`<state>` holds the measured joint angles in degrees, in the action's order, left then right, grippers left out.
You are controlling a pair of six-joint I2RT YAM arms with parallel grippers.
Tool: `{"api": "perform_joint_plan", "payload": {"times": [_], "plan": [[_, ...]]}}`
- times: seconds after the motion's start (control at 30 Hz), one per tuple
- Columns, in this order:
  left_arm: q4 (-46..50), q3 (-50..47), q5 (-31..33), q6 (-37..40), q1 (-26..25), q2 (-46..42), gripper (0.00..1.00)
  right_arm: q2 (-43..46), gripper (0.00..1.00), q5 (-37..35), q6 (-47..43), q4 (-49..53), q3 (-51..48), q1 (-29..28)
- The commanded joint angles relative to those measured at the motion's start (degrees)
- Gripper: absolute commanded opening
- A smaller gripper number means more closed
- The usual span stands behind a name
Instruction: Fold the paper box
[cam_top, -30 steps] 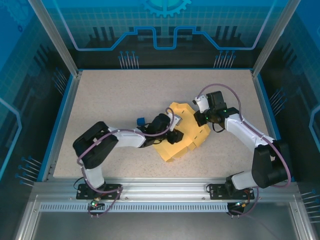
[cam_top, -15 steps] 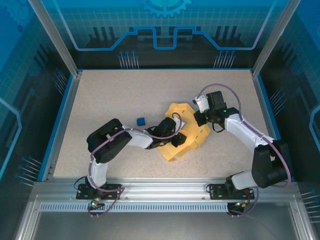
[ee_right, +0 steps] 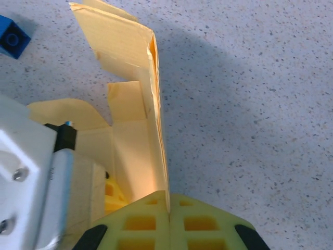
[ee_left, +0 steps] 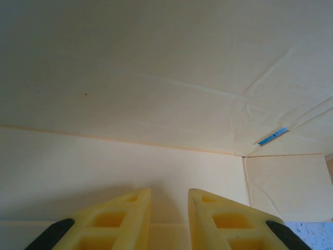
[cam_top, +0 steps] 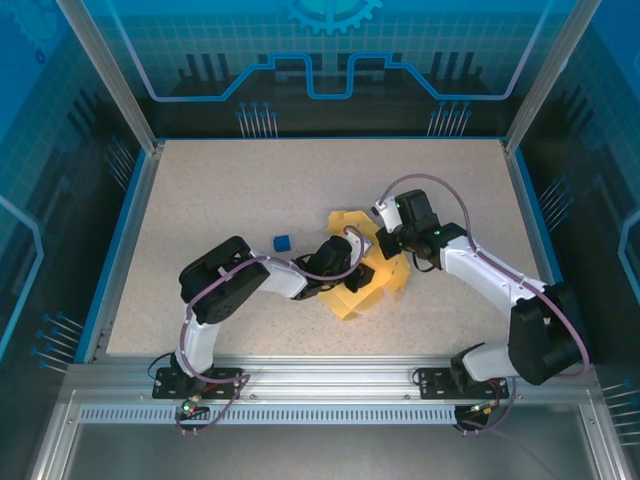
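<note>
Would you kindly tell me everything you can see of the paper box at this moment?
The paper box is pale yellow thin card, creased and half folded, lying near the middle of the speckled table. One panel stands upright, its edge pinched in the right gripper, while other flaps lie flat. The left gripper sits low over an inner face, fingers slightly apart. A small slit shows beside a crease.
</note>
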<state>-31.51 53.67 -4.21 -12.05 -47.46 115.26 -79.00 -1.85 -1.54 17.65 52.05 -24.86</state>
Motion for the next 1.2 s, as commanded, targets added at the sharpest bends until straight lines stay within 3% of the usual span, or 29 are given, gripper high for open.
{"api": "perform_joint_plan", "payload": {"times": [0.0,0.33,0.73,1.17], "plan": [[-2.07,-2.03,0.40,-0.87,-0.09,2.04,0.26,1.06,0.02,0.00,3.33,-0.98,-3.19,-1.89],[-5.97,-4.22,1.22,-1.48,-0.09,1.13,0.26,2.06,0.02,-0.87,5.43,-3.72,-6.61,-3.51],[-11.37,-8.17,0.88,-5.88,1.79,-4.20,0.38,2.80,0.03,-12.96,-3.99,-1.98,-2.60,-4.10],[-18.07,-18.15,0.48,-11.28,6.54,-13.82,0.50,-1.43,0.03,-31.99,-13.10,-1.84,0.33,-11.33]]}}
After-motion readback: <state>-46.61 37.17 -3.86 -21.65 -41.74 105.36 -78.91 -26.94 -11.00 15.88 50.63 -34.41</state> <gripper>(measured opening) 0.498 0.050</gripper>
